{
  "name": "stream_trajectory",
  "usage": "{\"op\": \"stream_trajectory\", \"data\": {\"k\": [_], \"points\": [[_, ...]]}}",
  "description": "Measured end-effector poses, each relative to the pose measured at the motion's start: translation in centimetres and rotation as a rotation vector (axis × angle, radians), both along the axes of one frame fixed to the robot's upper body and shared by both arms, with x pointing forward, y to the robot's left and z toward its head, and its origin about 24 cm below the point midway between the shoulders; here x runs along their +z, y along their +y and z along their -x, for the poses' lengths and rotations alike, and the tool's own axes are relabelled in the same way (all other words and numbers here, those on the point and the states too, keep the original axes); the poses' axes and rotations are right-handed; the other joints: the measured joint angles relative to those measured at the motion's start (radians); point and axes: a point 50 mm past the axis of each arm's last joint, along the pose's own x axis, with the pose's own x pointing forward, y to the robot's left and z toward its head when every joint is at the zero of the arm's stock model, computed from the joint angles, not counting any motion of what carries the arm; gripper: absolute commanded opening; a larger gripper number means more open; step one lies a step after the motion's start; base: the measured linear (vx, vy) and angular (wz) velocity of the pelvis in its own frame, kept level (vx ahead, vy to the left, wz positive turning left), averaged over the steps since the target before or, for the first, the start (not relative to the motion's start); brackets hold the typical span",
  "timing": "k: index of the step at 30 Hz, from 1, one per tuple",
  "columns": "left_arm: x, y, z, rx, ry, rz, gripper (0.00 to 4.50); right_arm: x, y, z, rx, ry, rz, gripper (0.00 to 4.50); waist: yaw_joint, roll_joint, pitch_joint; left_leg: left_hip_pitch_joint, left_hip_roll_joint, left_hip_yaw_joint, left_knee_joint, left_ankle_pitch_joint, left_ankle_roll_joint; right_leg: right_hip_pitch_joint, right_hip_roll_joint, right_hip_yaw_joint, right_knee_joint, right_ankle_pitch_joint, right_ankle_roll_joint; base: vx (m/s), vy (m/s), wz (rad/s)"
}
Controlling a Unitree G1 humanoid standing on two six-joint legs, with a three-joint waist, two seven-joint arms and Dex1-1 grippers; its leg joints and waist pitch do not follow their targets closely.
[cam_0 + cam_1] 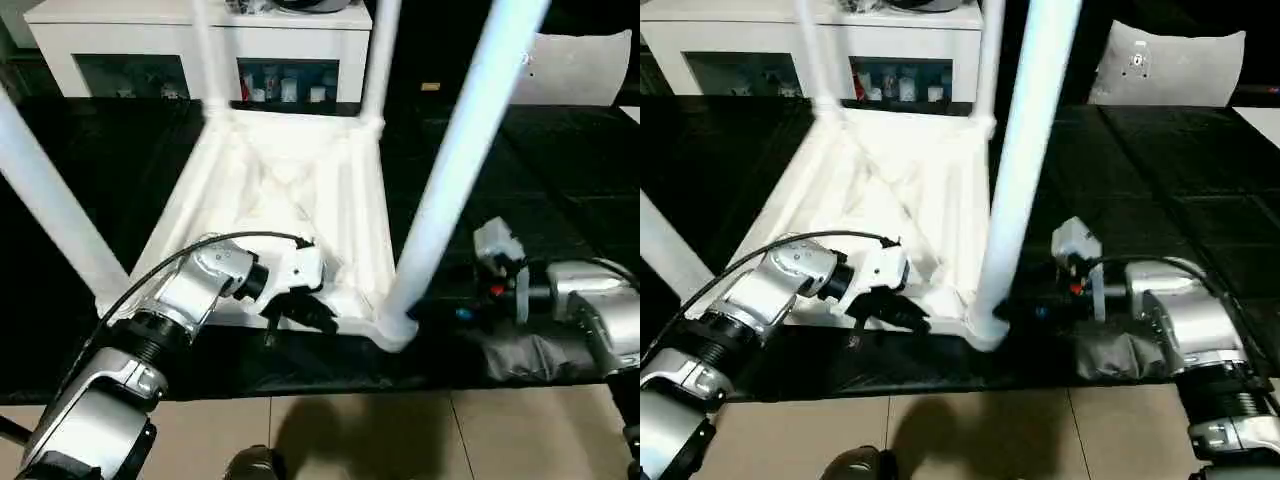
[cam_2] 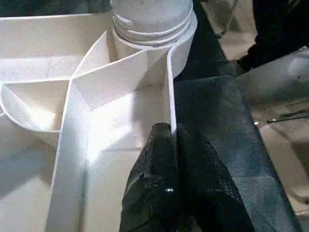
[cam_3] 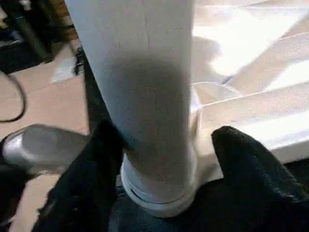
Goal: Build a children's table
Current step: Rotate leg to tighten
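Note:
The children's table (image 1: 290, 190) lies upside down on the black work table, ribbed underside up, with white legs standing in its corner sockets. My left gripper (image 1: 300, 310) is shut on the thin near rim of the top (image 2: 170, 96), one black finger (image 2: 154, 164) on each side of the wall. My right gripper (image 1: 430, 305) is at the base of the near right leg (image 1: 460, 170), just above its socket. In the right wrist view its fingers (image 3: 241, 164) straddle that leg (image 3: 145, 72), one touching it and the other standing off with a gap.
A white cabinet (image 1: 130, 30) stands behind the work table, and a white panel (image 1: 575, 65) leans at the back right. The work table's near edge drops to a tiled floor (image 1: 400, 440). Crumpled dark cloth (image 1: 520, 355) lies under my right forearm.

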Motion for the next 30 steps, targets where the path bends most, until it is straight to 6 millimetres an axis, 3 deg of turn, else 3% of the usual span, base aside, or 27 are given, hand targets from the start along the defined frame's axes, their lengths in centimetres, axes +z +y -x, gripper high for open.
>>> {"op": "stream_trajectory", "data": {"k": [5,6,11,19,22,25,27,30], "points": [[0.0,-0.3,0.0,-0.01,-0.005,0.009,0.0,-0.5,0.4,0.1,0.027,0.03,-0.026,2.65,-0.002,0.0,0.0,0.0,0.0,0.0,0.0,0.0,0.0,-0.001,0.0,0.0,0.002,0.0,0.0,0.0,0.0,0.0],[0.0,-0.4,0.1,-0.01,-0.005,0.011,0.0,-0.5,0.5,0.1,0.028,0.033,-0.031,2.37,-0.002,0.0,0.0,0.0,0.0,0.0,0.0,0.0,0.0,-0.001,0.0,0.0,0.003,0.0,0.0,0.0,0.0,0.0],[0.0,-0.4,0.1,-0.01,-0.005,0.012,0.0,-0.5,0.7,0.2,0.032,0.037,-0.043,2.02,-0.002,0.0,0.0,0.0,0.0,0.0,0.0,0.0,0.0,-0.003,0.0,0.0,0.006,0.0,0.001,0.0,0.0,0.0],[-0.2,-0.5,-0.2,0.074,0.039,0.038,0.0,-0.9,0.8,0.6,-0.083,0.076,-0.09,1.96,-0.002,0.001,0.0,0.001,0.0,0.0,0.001,0.0,0.0,-0.003,0.0,0.001,0.009,-0.002,0.002,0.0,0.0,0.0],[-0.4,-0.8,-0.7,0.191,0.031,0.046,0.0,-1.2,1.3,-0.2,-0.216,0.058,-0.08,1.96,-0.022,0.001,-0.001,0.003,0.0,-0.001,0.001,0.0,0.0,-0.004,0.0,0.001,0.01,-0.005,0.007,0.0,0.0,0.0],[-1.0,-1.3,-1.4,0.349,0.016,0.051,0.0,-1.8,2.4,-1.7,-0.436,0.036,-0.068,1.96,-0.064,0.001,-0.001,0.003,-0.001,-0.005,0.001,0.0,-0.001,-0.007,0.0,-0.003,0.006,-0.006,0.009,0.0,0.0,0.0],[-1.3,-2.7,-2.2,0.497,0.005,0.076,0.0,-1.7,3.5,-3.7,-0.653,0.028,-0.061,1.95,-0.098,0.0,0.0,0.003,-0.001,-0.011,0.004,0.001,-0.001,-0.008,-0.001,-0.009,0.002,-0.006,0.009,-0.035,0.017,-0.18],[-1.5,-4.4,-2.5,0.598,0.012,0.101,0.0,-1.7,4.1,-5.0,-0.822,0.024,-0.045,1.95,-0.124,0.002,0.0,0.002,-0.001,-0.025,0.002,0.001,-0.002,-0.006,0.0,-0.021,-0.012,-0.006,0.01,-0.012,0.007,-0.06]]}}
